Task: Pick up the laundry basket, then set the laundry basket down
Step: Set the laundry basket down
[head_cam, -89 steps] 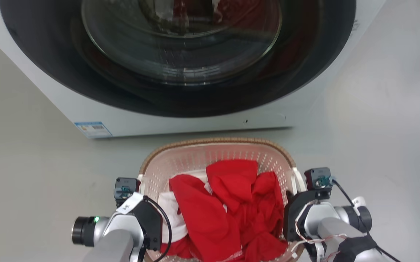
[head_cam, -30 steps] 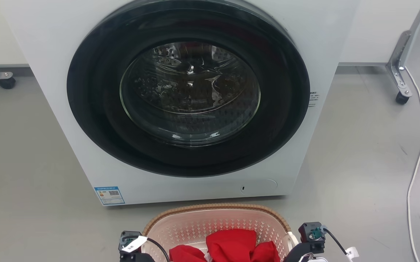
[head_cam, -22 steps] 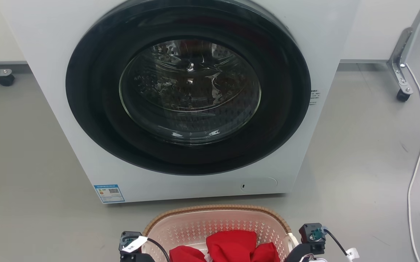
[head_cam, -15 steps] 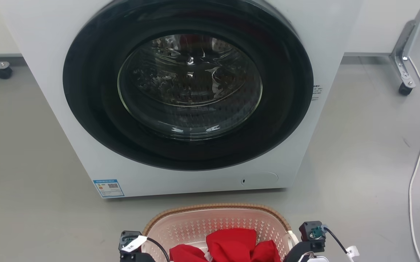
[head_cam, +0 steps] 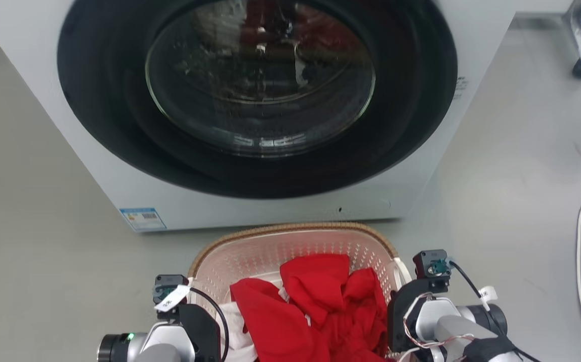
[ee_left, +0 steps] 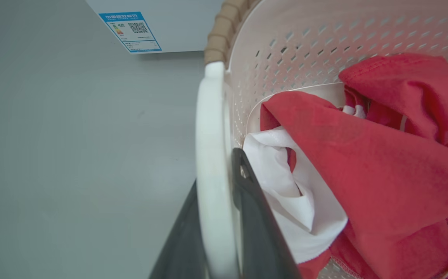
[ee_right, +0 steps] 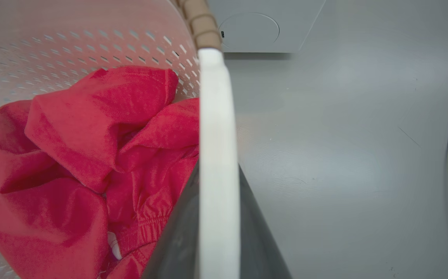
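The left end effector (ee_left: 216,170) is clamped on the left handle (ee_left: 210,116) of the laundry basket (head_cam: 290,246), and the right end effector (ee_right: 218,170) pinches the right handle (ee_right: 216,97). The basket is at six o'clock, red clothes (head_cam: 315,301) inside, the washing machine (head_cam: 250,213) at twelve. Off the floor (head_cam: 33,211)? Hard to tell.

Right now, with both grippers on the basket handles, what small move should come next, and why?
Probably lower the laundry basket level onto the floor, then release: left gripper and right gripper each pinch a white handle; contact underneath is hidden.
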Robot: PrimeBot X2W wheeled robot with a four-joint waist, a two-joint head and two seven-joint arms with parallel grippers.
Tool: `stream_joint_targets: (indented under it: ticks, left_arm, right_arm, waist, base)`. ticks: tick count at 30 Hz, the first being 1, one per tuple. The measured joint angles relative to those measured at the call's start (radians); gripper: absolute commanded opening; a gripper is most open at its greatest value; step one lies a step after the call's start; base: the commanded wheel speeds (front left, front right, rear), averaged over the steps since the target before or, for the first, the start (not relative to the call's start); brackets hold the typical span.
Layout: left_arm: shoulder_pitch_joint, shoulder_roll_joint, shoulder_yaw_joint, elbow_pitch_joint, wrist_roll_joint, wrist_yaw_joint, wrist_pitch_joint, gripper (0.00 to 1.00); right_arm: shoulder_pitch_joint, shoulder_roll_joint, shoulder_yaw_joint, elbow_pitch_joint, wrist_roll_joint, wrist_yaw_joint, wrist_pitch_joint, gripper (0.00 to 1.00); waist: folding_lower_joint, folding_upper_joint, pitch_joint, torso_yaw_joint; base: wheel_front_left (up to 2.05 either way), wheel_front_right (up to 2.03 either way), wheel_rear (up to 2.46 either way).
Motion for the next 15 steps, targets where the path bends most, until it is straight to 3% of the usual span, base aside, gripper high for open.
stream_joint_targets:
  ticks: [15]
  left_arm:
    - [-0.108,-0.001,0.030,0.007,0.001,0.007,-0.070,0.00]
  right_arm:
    - [-0.129,0.001,0.002,0.032,-0.030,0.000,-0.054,0.00]
  waist:
    - [0.0001,0.0001,0.215,0.004]
  base:
    - [0.00,0.00,0.00]
